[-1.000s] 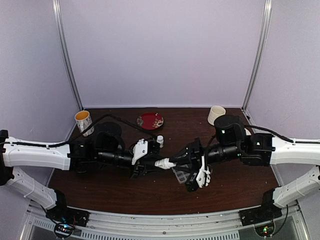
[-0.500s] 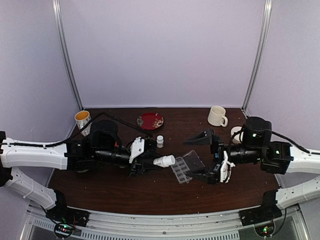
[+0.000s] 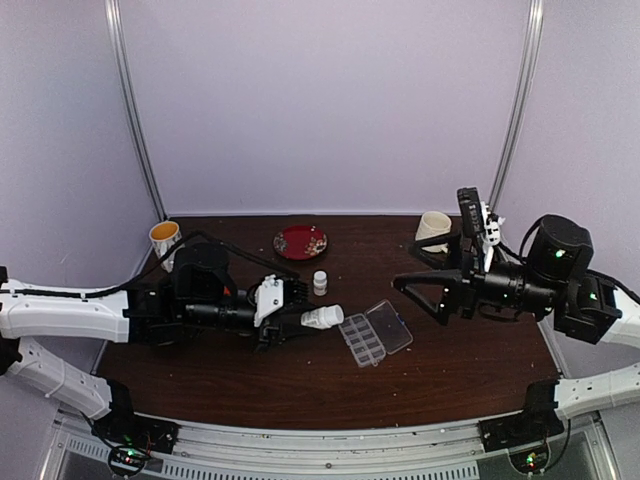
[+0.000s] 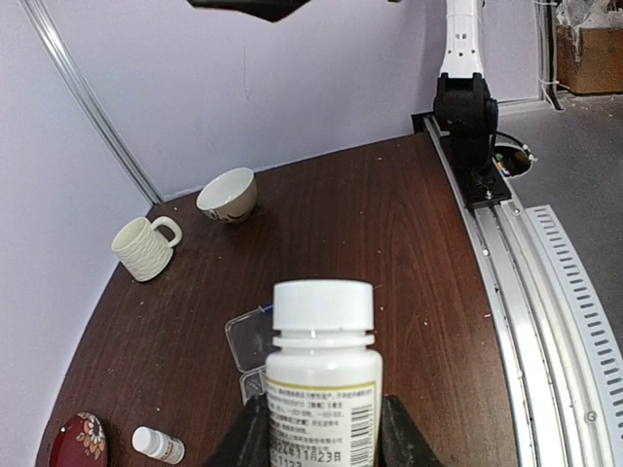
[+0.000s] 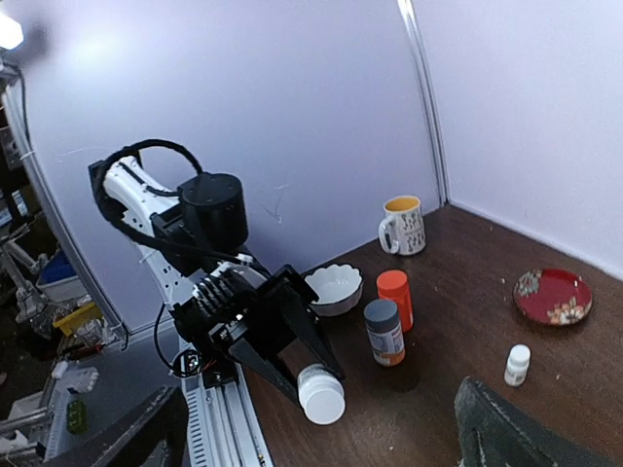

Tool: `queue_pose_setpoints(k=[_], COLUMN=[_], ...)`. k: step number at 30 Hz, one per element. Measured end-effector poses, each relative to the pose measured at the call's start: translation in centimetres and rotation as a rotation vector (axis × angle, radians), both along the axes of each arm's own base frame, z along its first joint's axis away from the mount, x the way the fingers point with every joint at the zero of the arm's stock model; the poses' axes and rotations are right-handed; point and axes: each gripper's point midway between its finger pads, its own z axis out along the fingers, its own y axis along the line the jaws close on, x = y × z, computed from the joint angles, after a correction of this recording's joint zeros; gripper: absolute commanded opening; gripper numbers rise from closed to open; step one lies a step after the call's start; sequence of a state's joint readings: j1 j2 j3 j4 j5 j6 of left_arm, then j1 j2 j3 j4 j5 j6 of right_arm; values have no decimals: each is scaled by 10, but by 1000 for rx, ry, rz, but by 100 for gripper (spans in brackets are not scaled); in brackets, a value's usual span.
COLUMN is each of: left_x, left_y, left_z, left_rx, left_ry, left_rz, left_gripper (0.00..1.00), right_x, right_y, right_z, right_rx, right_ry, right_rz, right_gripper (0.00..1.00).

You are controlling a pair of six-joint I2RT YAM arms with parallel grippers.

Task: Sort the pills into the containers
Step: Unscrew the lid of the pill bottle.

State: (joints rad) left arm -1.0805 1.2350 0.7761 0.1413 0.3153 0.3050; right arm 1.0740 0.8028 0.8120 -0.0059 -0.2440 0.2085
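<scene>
My left gripper is shut on a white capped bottle, held level with its cap towards the organizer. In the left wrist view the bottle fills the gap between the fingers. The clear organizer box lies just right of it, its containers uncovered and the hinged lid laid open. No pills show in any view. My right gripper hangs raised to the right of the box, open and holding nothing; in its own view its fingers stand wide apart.
A small white bottle stands behind the held one. A red plate, a yellow mug and a white mug line the back. An orange bottle, a grey-capped bottle and a white bowl stand by the left arm.
My right gripper has opened and drawn back up and to the right, away from the organizer, whose lid now lies open. The left gripper has pulled slightly left with its bottle.
</scene>
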Motion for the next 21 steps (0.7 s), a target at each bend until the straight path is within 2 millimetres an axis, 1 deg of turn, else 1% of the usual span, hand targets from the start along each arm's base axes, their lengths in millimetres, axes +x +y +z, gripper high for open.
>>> queue_pose_setpoints(k=[3, 6, 8, 12, 15, 17, 21], left_x=[3, 5, 6, 8, 11, 11, 11], left_y=[1, 2, 2, 3, 4, 4, 4], left_z=[2, 6, 8, 9, 8, 8, 8], left_rx=[-5, -15, -20, -17, -12, -9, -3], left_ry=[-11, -24, -33, -46, -58, -65, -76], left_rz=[16, 28, 35, 47, 59, 65, 72], left_gripper=[5, 5, 5, 5, 5, 5, 5], right_x=[11, 19, 22, 23, 22, 20, 18], right_y=[3, 18, 31, 54, 63, 65, 73], right_z=[-11, -23, -35, -64, -82, -90, -92], right_rx=[-9, -42, -79, -165, -202, -218, -221], right_ry=[202, 373, 486, 663, 756, 797, 849], right_rz=[-51, -72, -70, -62, -59, -59, -37], right_gripper=[89, 81, 73, 72, 72, 71, 70])
